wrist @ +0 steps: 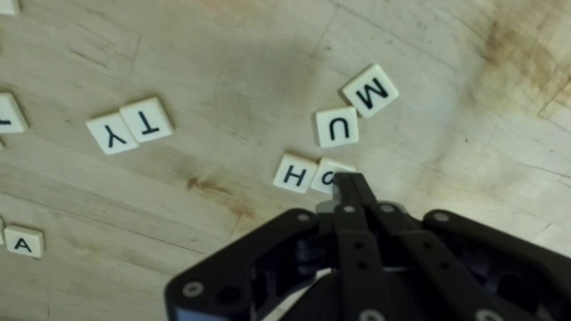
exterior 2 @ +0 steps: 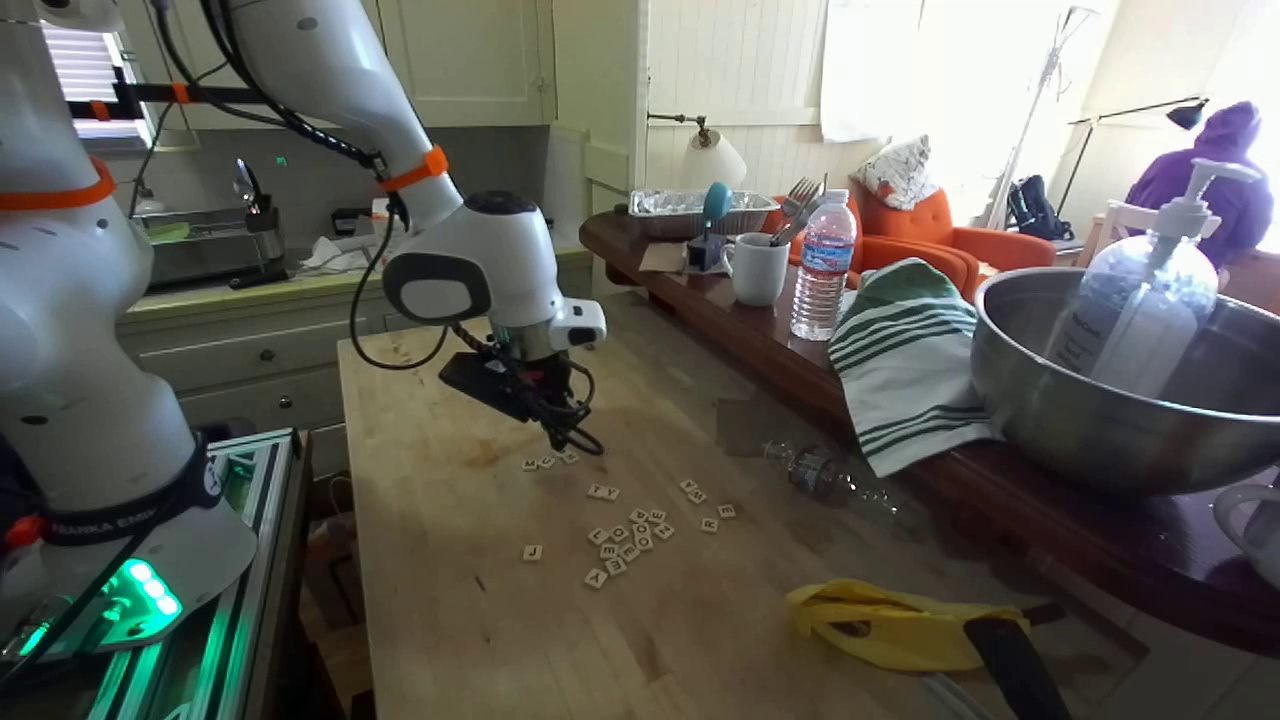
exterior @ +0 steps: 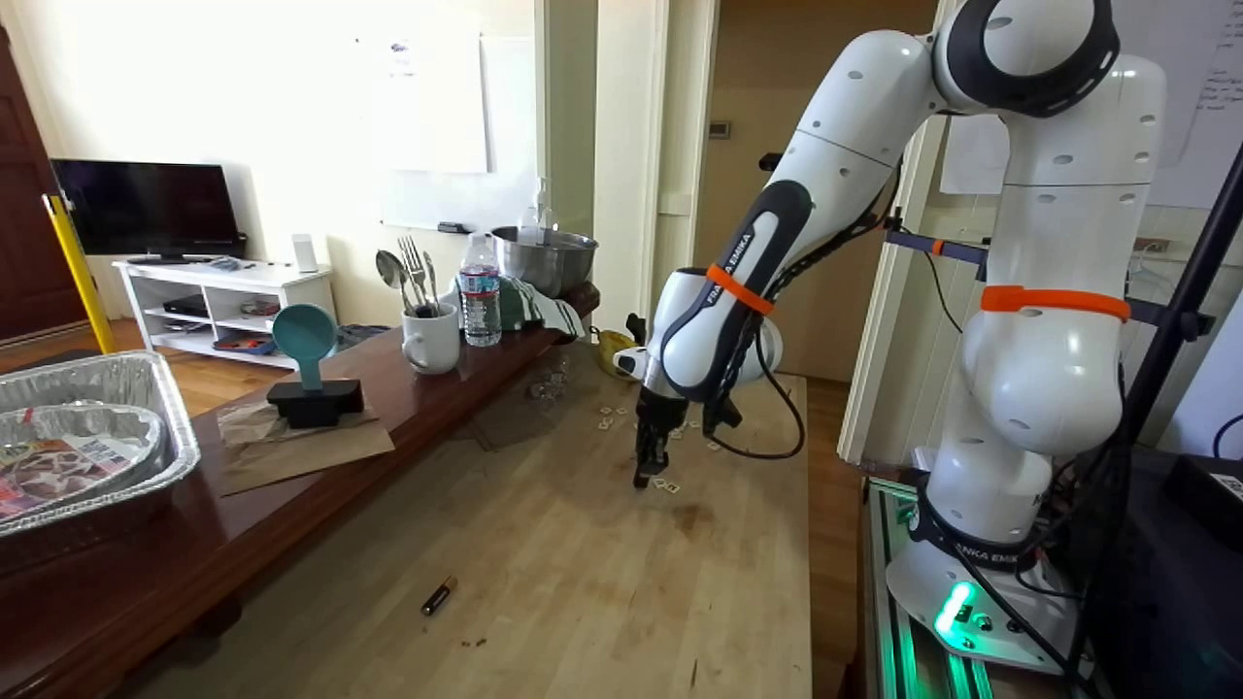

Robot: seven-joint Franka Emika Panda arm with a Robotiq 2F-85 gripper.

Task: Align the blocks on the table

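Note:
Small cream letter tiles lie flat on the pale wooden table [exterior: 583, 582]. In the wrist view, an H tile [wrist: 295, 173] touches a tile [wrist: 324, 176] whose letter is partly hidden by my fingertips. A U tile [wrist: 337, 127] and an M tile [wrist: 371, 90] sit corner to corner above them. A Y tile [wrist: 112, 133] and a T tile [wrist: 146, 119] lie side by side to the left. My gripper [wrist: 350, 174] is shut with nothing between its fingertips, over the partly hidden tile; I cannot tell whether it touches. In an exterior view, a J tile [exterior 2: 532, 552] lies apart from a loose cluster.
A battery [exterior: 439, 595] lies on the table. A clear plastic bottle [exterior 2: 815, 472] and a yellow bag [exterior 2: 900, 628] lie along its far side. A raised dark counter [exterior: 291, 505] borders it, holding a mug [exterior: 432, 340], bottle and steel bowl [exterior 2: 1130, 420].

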